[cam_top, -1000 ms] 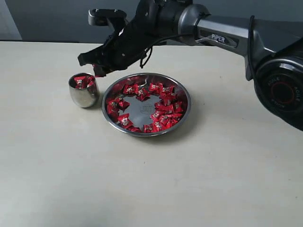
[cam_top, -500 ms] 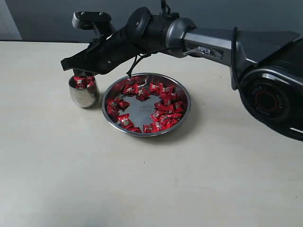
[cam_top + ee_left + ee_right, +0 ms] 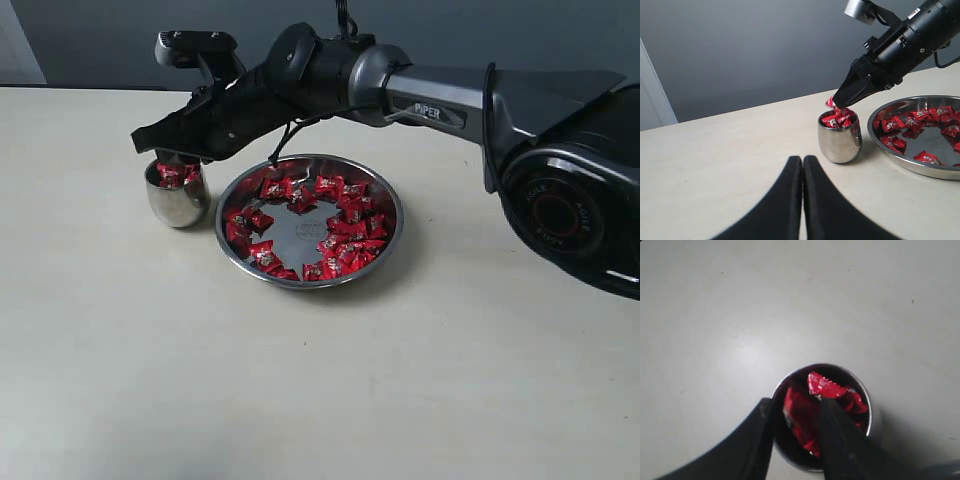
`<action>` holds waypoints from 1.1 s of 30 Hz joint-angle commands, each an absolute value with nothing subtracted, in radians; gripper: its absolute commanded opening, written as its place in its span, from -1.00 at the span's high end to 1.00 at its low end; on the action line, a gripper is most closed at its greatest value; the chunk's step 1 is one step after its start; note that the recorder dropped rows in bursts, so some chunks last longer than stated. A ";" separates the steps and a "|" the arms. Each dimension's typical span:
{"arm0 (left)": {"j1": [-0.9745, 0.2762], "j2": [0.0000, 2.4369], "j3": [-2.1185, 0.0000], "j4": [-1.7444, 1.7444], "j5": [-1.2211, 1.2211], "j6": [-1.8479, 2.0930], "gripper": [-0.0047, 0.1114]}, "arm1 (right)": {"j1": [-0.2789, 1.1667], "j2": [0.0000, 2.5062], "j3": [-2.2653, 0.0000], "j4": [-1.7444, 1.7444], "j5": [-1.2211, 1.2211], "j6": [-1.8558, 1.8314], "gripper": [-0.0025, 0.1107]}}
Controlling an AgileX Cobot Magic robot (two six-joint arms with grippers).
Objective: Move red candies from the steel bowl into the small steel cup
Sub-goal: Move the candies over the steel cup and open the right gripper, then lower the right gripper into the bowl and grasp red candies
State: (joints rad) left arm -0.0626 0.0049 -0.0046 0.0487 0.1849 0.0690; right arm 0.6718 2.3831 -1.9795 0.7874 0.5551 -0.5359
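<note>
The small steel cup (image 3: 177, 198) stands left of the steel bowl (image 3: 390, 205), and both hold red candies (image 3: 345, 235). My right gripper (image 3: 163, 153) reaches across the bowl and hangs just above the cup's mouth. From its wrist camera its fingers stand apart over the cup (image 3: 867, 395). A red candy (image 3: 802, 420) lies between them, next to one finger, with a dark gap to the other. The left wrist camera finds that candy (image 3: 832, 102) at the gripper's tip (image 3: 840, 101), just over the heaped cup (image 3: 839, 142). My left gripper (image 3: 802, 159) is shut, empty, high over the table short of the cup.
The bowl (image 3: 920, 169) lies right beside the cup, its candies (image 3: 912, 122) ringed round a bare flat middle. The right arm (image 3: 440, 95) stretches over the bowl's far side. A grey wall (image 3: 740, 50) stands behind the pale tabletop (image 3: 300, 400).
The right gripper swung left from the bowl's rim to above the cup, carrying a red candy, then nearly stopped. Its fingers now stand apart over the cup.
</note>
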 commanded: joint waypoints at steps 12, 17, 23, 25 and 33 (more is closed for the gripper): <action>-0.062 0.000 0.000 0.043 0.180 0.067 0.89 | 0.652 2.334 -1.981 0.535 0.710 -0.391 0.38; -0.062 0.000 0.000 0.043 0.180 0.067 0.89 | 0.640 2.329 -1.981 0.322 0.912 -0.269 0.38; -0.062 0.000 0.000 0.043 0.180 0.067 0.89 | 0.640 2.346 -1.978 0.271 0.984 -0.250 0.38; -0.062 0.000 0.000 0.043 0.180 0.067 0.89 | 0.640 2.354 -1.978 0.271 0.991 -0.250 0.38; -0.062 0.000 0.000 0.043 0.180 0.067 0.89 | 0.640 2.399 -1.978 0.270 0.993 -0.250 0.38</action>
State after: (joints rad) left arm -0.0626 0.0049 -0.0046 0.0487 0.1849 0.0690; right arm 0.6443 2.3878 -1.9795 0.2745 0.9905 -0.2516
